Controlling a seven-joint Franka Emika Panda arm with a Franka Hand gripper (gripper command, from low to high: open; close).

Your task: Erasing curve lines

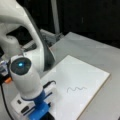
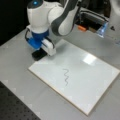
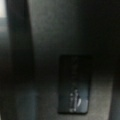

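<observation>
Now | hand [image 2: 41,51] low over black eraser block [image 2: 38,54] off the board's corner, fingers open | curve lines [image 2: 66,76] intact mid-board [image 2: 95,75] | eraser looks light, stiff; grasp its long sides

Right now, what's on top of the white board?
Only the curve lines, unerased, on the white board. The gripper sits over the black eraser block off the board's corner; its fingers are open.

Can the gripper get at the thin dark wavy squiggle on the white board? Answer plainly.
Probably yes. The gripper sits low over the black rectangular eraser block just off the board's corner, and the thin dark wavy squiggle lies uncovered with bare board between.
</observation>
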